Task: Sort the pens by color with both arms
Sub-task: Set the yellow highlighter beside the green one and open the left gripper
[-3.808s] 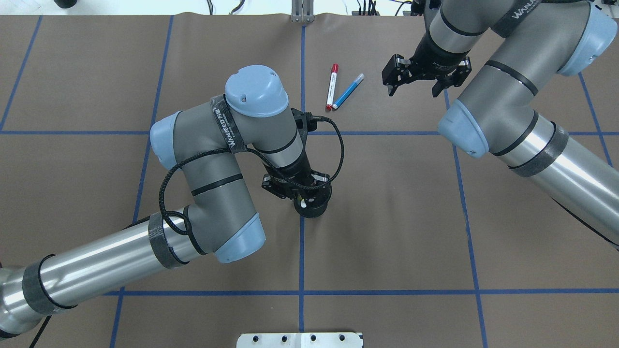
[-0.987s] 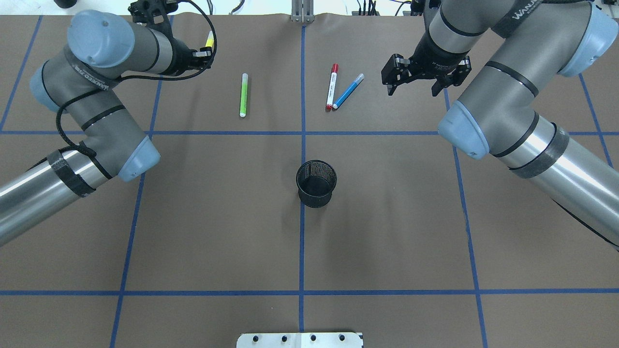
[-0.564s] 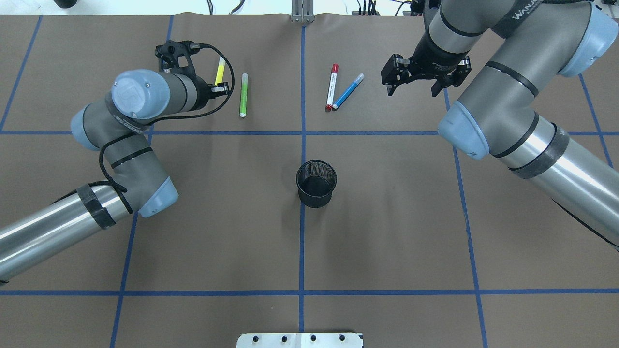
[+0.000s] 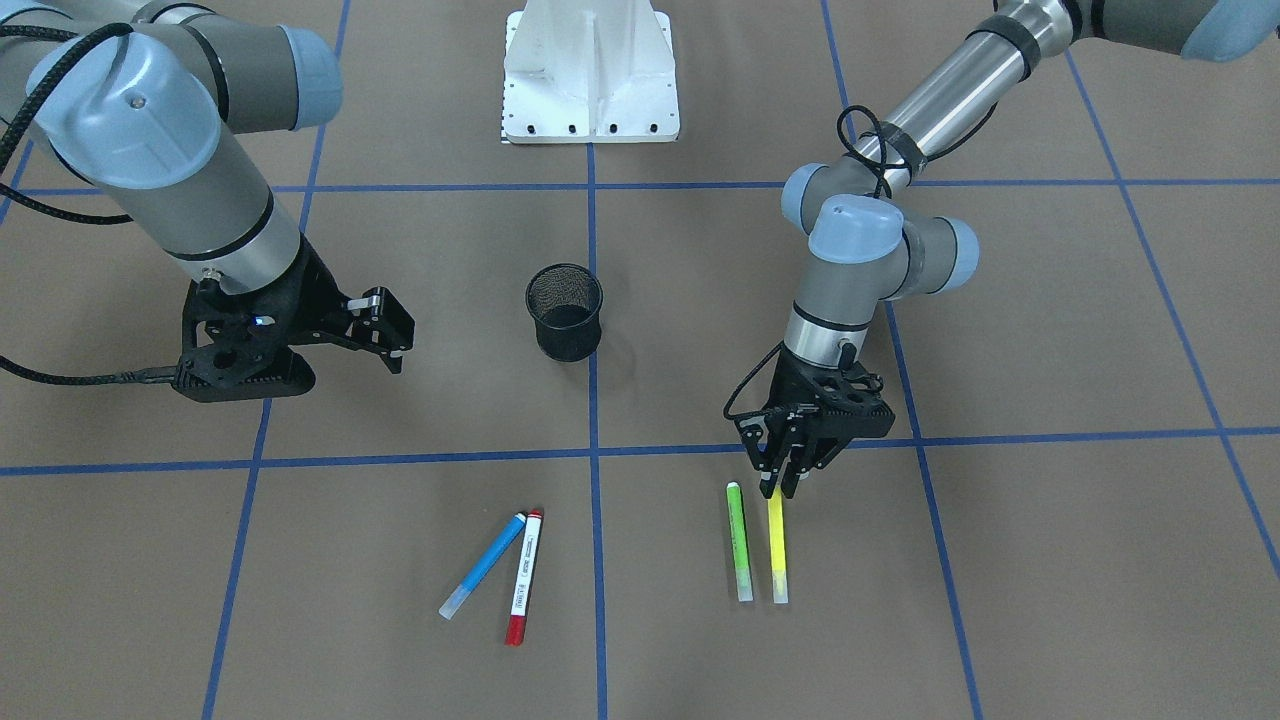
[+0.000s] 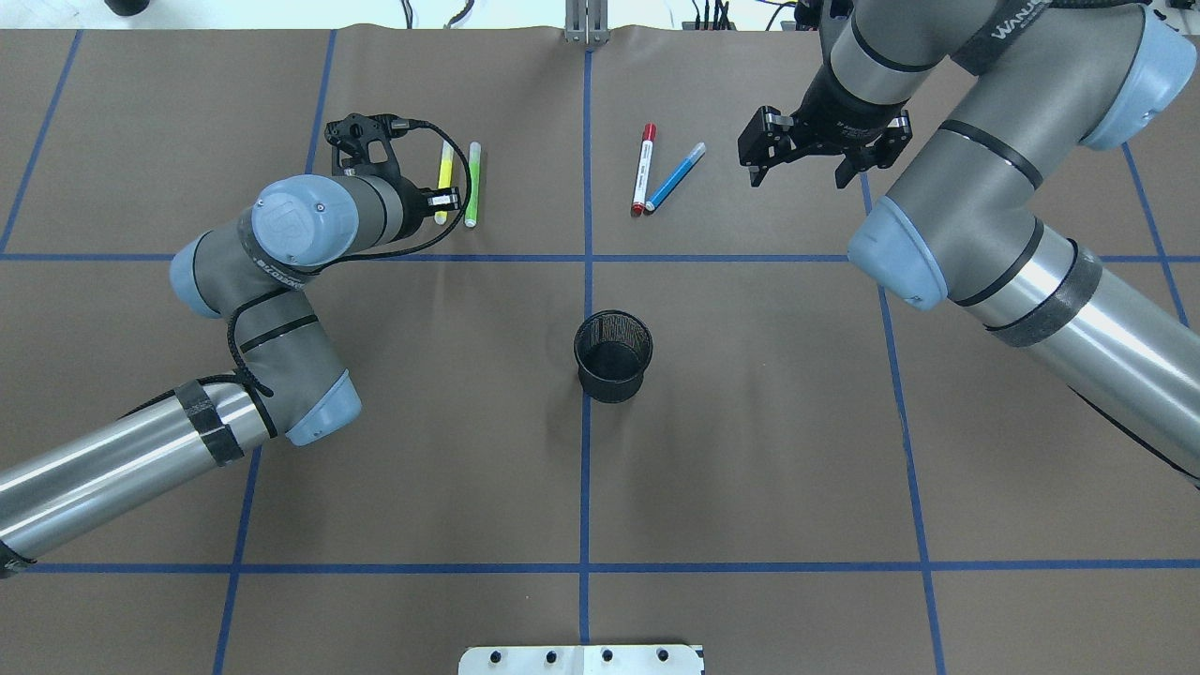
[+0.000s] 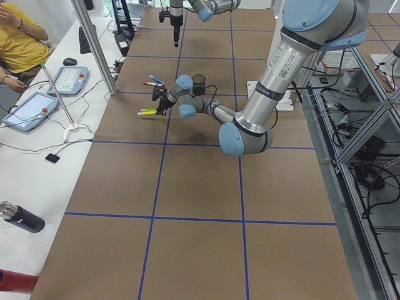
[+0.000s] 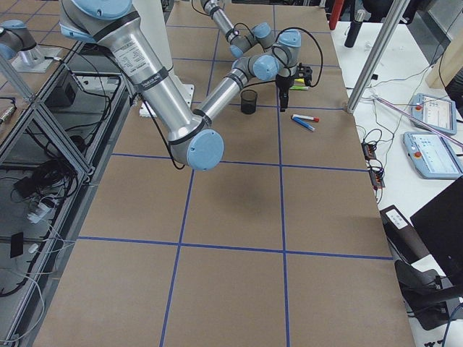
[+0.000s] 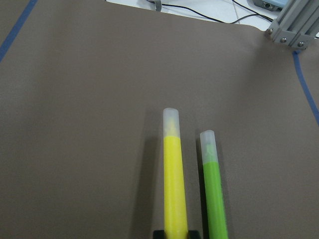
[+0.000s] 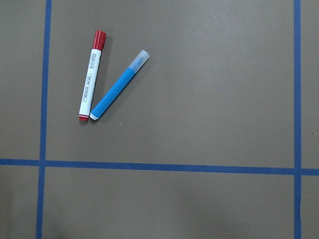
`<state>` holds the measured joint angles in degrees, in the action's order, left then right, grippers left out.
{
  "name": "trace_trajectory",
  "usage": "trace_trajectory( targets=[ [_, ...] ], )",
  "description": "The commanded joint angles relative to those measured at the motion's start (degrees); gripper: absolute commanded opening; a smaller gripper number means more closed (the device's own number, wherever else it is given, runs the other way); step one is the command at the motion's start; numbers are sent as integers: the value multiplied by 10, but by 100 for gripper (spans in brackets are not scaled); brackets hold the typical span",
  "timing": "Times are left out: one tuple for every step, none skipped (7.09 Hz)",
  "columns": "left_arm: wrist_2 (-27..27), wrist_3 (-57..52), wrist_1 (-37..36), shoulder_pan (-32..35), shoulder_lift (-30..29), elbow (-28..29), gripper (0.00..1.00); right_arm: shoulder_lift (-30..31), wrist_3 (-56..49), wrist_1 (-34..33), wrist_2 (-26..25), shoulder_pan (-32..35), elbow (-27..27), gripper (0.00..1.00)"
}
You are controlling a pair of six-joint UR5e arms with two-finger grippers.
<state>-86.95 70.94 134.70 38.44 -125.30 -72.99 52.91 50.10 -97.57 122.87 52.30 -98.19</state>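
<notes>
My left gripper (image 4: 780, 483) is shut on the near end of the yellow pen (image 4: 777, 550), which lies low, parallel to and just beside the green pen (image 4: 739, 545). The left wrist view shows the yellow pen (image 8: 174, 184) in the fingers with the green pen (image 8: 214, 194) on its right. From overhead the yellow pen (image 5: 445, 176) and green pen (image 5: 472, 184) are far left of centre. The white pen with red ends (image 5: 643, 169) and the blue pen (image 5: 675, 176) lie touching at one end. My right gripper (image 5: 799, 176) is open and empty, to their right.
A black mesh cup (image 5: 613, 356) stands upright at the table's centre on the blue tape line. The white base pedestal (image 4: 590, 75) is at the robot's edge. An aluminium post (image 5: 586, 23) stands at the far edge. Operators' tablets lie beyond the table (image 6: 31, 109).
My left arm left the mesh cup, swung to the far left with the yellow pen, then brought it down beside the green pen. The right arm has not moved.
</notes>
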Motion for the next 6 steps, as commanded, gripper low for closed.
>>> trace_trajectory(
  targets=[
    [0, -4, 0, 0, 0, 0, 99, -1, 0, 0, 0, 0, 0, 100],
    [-4, -6, -3, 1, -1, -6, 99, -3, 0, 0, 2, 0, -1, 100],
    [-14, -6, -8, 4, -2, -7, 99, -3, -1, 0, 4, 0, -2, 100],
    [-55, -14, -34, 22, -4, -21, 99, -2, -3, 0, 4, 9, -2, 100],
    [-103, -61, -104, 43, -3, -63, 99, 6, -5, -3, 5, 19, -13, 100],
    [-137, -131, -201, 71, 0, -119, 99, 37, -28, -3, 6, 31, -42, 100]
  ],
)
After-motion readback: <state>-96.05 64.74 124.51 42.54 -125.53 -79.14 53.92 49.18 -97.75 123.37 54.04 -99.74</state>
